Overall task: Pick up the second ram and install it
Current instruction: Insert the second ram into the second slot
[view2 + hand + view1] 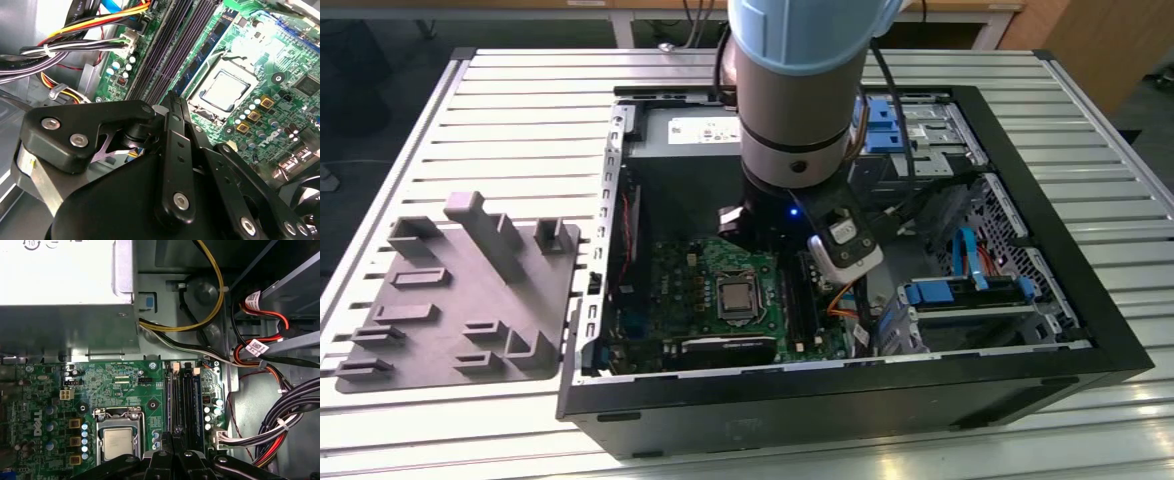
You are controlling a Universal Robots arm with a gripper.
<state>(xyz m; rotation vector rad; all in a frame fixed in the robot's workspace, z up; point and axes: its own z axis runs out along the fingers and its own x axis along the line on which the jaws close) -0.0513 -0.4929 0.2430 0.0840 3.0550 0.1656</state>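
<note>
Inside the case (1014, 200), hand (172, 102) hangs over memory slots (184, 390).

Green motherboard (707, 290), centre of the exterior view, studded with gold squares (75, 441) and pale blue capacitors (84, 437). Black computer case (854, 400). Black claw (172, 107). Grey tray (454, 300), left. Silver ribbed surface (480, 100). Blue drive latches (941, 290), right. Yellow cable (217, 300); red cables (262, 352). Pale blue arm joint (801, 60).
</note>
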